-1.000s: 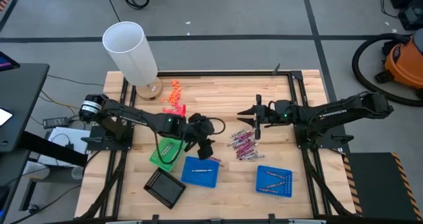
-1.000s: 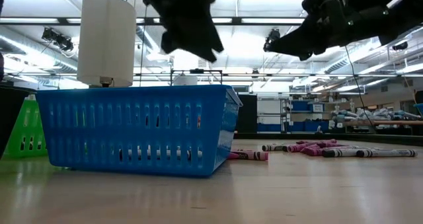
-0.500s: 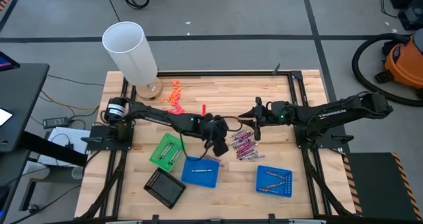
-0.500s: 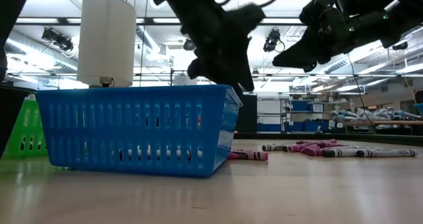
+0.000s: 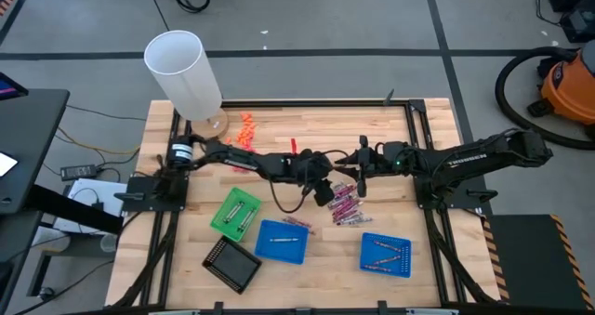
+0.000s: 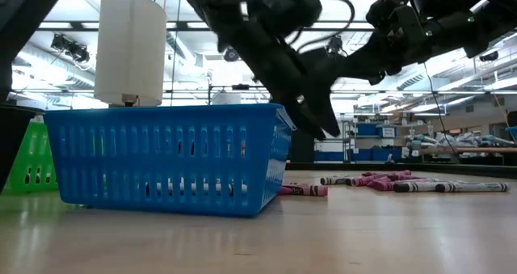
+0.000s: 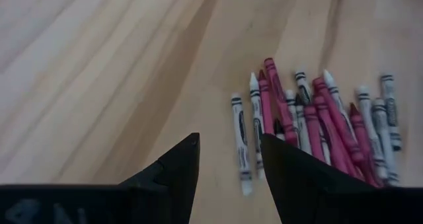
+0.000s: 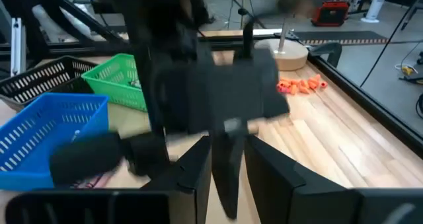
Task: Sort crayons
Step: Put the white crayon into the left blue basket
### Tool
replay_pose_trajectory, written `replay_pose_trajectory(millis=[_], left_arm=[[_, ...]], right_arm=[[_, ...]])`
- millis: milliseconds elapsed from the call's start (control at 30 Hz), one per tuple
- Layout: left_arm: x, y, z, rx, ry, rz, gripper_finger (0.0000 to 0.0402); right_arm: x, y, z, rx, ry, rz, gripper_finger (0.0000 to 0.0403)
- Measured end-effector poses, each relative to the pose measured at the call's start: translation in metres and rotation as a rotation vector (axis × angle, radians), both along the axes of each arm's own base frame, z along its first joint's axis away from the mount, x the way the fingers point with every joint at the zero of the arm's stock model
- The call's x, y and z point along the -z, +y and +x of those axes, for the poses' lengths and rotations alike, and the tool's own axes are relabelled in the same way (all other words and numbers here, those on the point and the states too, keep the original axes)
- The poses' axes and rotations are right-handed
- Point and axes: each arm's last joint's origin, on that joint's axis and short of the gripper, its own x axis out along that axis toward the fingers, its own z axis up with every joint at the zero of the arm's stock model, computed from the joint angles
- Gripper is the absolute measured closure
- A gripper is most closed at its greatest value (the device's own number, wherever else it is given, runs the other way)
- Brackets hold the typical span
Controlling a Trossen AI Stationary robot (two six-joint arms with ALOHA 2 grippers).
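The crayons (image 5: 342, 203) lie in a loose pile of pinkish-red, maroon and silvery-grey sticks flat on the wooden table, right of its middle; the left wrist view shows the crayons (image 7: 317, 121) close up. My left gripper (image 5: 325, 190) reaches across to the pile's left edge, slanting down, open and empty; in its own view my left gripper (image 7: 228, 168) has bare wood in its gap, with a grey crayon (image 7: 240, 145) just beyond. My right gripper (image 5: 361, 168) hovers open just beyond the pile's far side, empty.
A green basket (image 5: 221, 218), a blue basket (image 5: 282, 253) and a black basket (image 5: 232, 262) stand near the front left, and a second blue basket (image 5: 385, 264) at the front right. A white cylinder (image 5: 186, 73) and orange bits (image 5: 246, 129) are at the back left.
My left gripper has swung from over the green and blue baskets toward the table's right edge and come down to the crayon pile's left side, staying open.
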Motion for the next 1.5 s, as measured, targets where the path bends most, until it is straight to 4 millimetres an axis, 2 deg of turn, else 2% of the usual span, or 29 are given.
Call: replay_pose_trajectory(millis=[167,533,700,867,1033,1233,1500], left_arm=[[0.026,0.001,0.006,0.008,0.025,0.006,0.023],[0.039,0.0,0.013,0.023,-0.006,-0.006,0.023],[0.053,-0.001,0.015,0.035,0.009,-0.015,0.023],[0.055,0.001,0.015,0.029,0.011,-0.023,0.023],[0.056,0.007,0.013,0.036,0.031,-0.035,0.0233],[0.057,0.017,0.007,0.077,0.112,-0.086,0.027],[0.059,0.018,0.005,0.117,0.14,-0.083,0.0355]], right_arm=[[0.0,0.0,0.0,-0.001,-0.003,-0.002,0.0301],[0.001,0.001,0.0,-0.021,0.013,0.008,0.0301],[0.002,0.001,-0.001,-0.035,0.024,0.01,0.0301],[0.005,0.002,-0.011,-0.04,0.117,-0.003,0.0301],[-0.006,0.004,-0.019,-0.066,0.07,-0.006,0.0301],[-0.013,0.008,-0.028,-0.116,0.054,-0.011,0.0301],[-0.015,0.013,-0.031,-0.144,0.04,-0.031,0.0301]])
